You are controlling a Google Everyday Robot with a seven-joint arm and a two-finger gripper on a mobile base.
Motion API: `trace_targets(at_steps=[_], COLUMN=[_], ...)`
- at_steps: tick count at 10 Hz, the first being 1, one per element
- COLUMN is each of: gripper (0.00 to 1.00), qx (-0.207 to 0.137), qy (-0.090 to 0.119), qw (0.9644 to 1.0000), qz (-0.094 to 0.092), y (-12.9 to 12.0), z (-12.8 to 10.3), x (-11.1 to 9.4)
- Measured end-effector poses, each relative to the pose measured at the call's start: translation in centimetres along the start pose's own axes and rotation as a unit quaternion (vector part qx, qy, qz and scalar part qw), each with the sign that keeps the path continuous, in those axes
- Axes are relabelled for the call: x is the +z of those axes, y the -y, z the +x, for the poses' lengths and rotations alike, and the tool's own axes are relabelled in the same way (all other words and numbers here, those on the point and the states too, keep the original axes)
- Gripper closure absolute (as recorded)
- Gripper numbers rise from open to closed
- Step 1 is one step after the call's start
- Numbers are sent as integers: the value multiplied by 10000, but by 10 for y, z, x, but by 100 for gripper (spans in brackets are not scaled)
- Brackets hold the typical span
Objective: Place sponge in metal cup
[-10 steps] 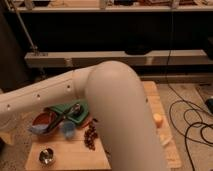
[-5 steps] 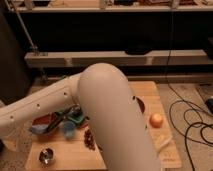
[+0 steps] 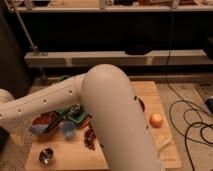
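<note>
The metal cup (image 3: pixel 46 155), small, shiny and silver, stands upright and empty near the front left corner of the wooden table (image 3: pixel 150 92). I cannot make out the sponge; it may be hidden behind my arm. My white arm (image 3: pixel 107 100) fills the middle of the view, with its thinner link running off the left edge above the objects. My gripper is partly in view, open above the brown bowl.
A light blue plastic cup (image 3: pixel 67 131) stands just behind the metal cup. A brown bowl (image 3: pixel 44 122) lies to its left, with green items (image 3: pixel 75 114) behind. A dark reddish cluster (image 3: pixel 90 138) lies mid-table and an orange (image 3: pixel 156 120) on the right. Cables (image 3: pixel 192 125) cross the floor.
My arm's elbow has shifted left and the thin link now runs lower over the left objects. The orange shows more fully. The table objects have not moved.
</note>
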Motion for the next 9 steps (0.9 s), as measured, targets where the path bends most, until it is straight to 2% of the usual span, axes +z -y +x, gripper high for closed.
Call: trace_targets(at_steps=[2, 7, 8, 9], gripper=[20, 21, 25, 35], qx=[13, 62, 44, 27], qy=[132, 228, 223, 220], qw=[9999, 9995, 9995, 9995], qz=[90, 199, 210, 221], y=[0, -4, -4, -5], z=[-5, -12, -12, -11], x=[20, 40, 44, 47])
